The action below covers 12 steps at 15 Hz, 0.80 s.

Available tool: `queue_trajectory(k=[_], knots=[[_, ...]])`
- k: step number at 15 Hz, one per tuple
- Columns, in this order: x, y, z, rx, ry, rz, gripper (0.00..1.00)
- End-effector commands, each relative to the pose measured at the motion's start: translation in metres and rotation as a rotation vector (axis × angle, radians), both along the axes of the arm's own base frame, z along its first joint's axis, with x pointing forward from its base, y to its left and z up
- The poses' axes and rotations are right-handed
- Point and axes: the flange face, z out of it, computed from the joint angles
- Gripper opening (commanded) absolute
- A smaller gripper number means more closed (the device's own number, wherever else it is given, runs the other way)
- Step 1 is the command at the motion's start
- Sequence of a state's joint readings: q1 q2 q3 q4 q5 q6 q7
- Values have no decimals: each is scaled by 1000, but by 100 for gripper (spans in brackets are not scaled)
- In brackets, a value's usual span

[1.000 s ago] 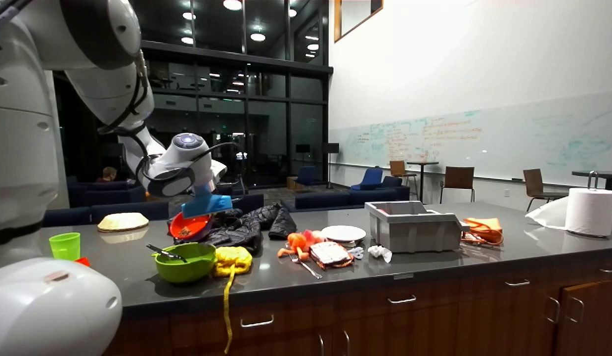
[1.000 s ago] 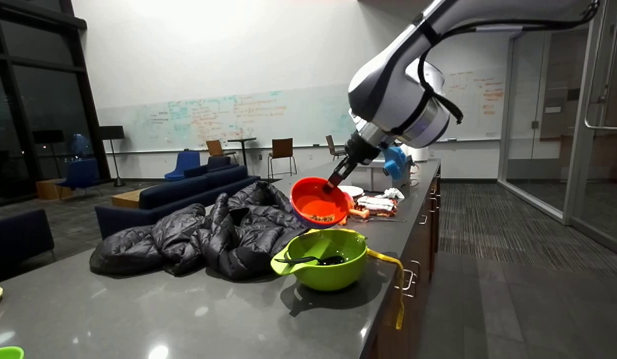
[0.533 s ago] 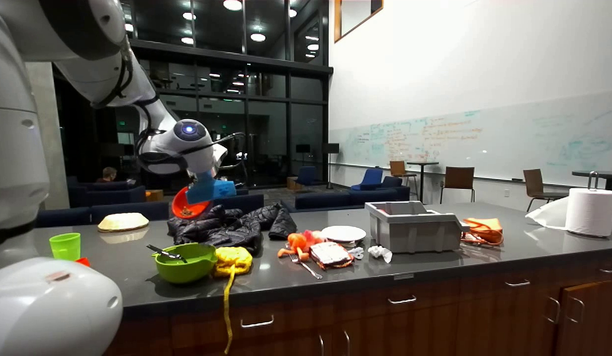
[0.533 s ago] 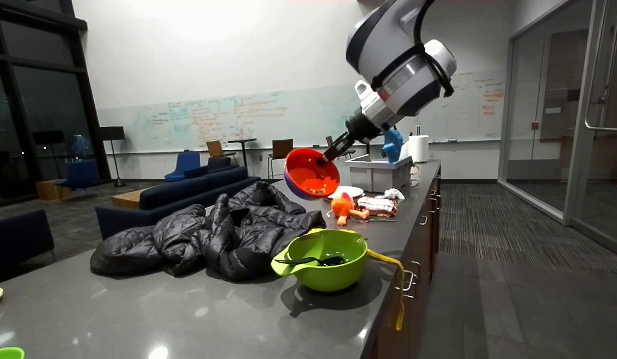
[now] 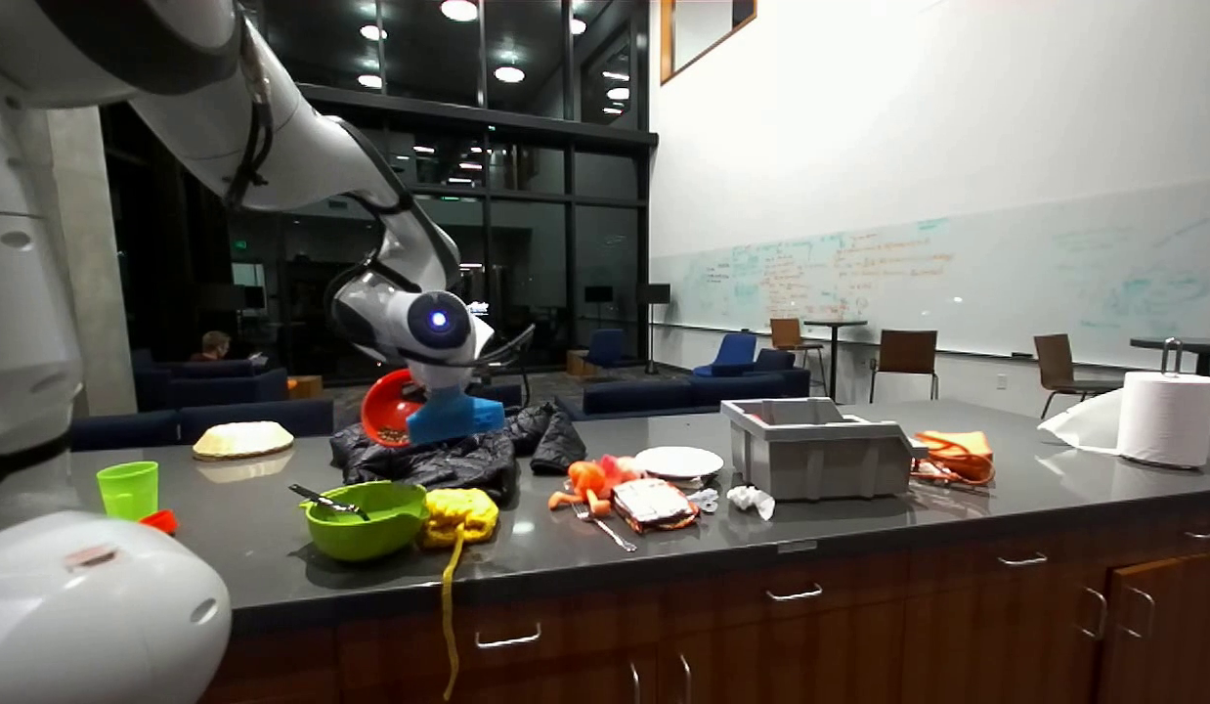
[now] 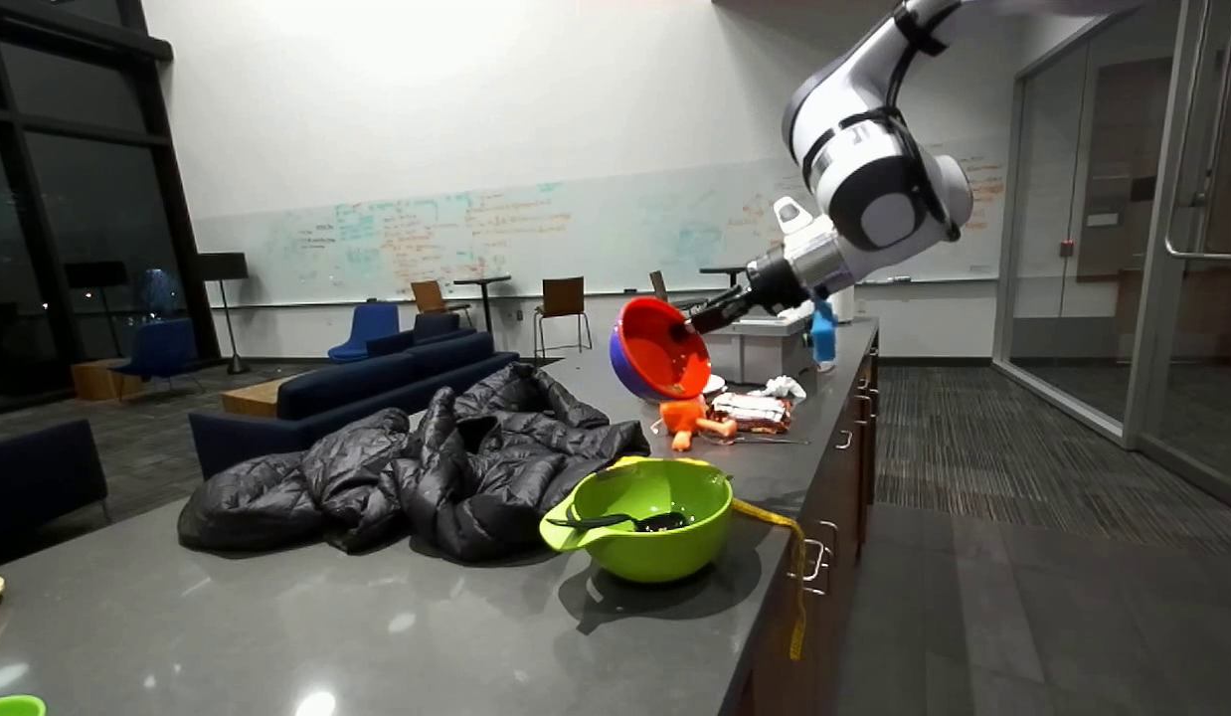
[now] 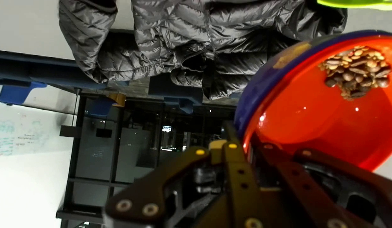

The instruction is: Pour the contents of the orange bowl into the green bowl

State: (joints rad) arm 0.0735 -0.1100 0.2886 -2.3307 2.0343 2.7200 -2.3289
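Observation:
My gripper (image 6: 687, 328) is shut on the rim of the orange bowl (image 6: 665, 353), with one finger inside and one outside, as the wrist view (image 7: 246, 142) shows. The orange bowl is red-orange inside, purple-blue outside, and held in the air, tilted well onto its side. It also shows in an exterior view (image 5: 385, 406). A clump of small brown and tan pieces (image 7: 357, 71) lies in it. The green bowl (image 6: 665, 552) stands upright on the counter with a black spoon (image 6: 625, 520) in it. In the wrist view only its edge (image 7: 363, 3) shows. The orange bowl is above and beyond it, not over it.
A black puffy jacket (image 6: 456, 467) lies beside the green bowl. A yellow bundle (image 5: 460, 516) with a hanging strap touches its side. An orange toy (image 6: 687, 423), a white plate (image 5: 678, 462), a grey bin (image 5: 820, 455) and a green cup (image 5: 129, 491) are on the counter.
The orange bowl first rose, then moved right in both exterior views, away from the green bowl. Its tilt changed, and its opening turned more to the side. It stays gripped; the green bowl has not moved.

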Motion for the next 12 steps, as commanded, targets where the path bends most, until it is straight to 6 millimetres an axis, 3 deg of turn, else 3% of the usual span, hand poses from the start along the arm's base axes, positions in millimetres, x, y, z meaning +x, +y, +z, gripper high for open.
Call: queue_trajectory(k=[1,5,12], knots=[[-14,-20,-36,43,-8,16,2],[-21,-24,-59,76,31,40,2],[-15,1,-78,126,92,98,2]])
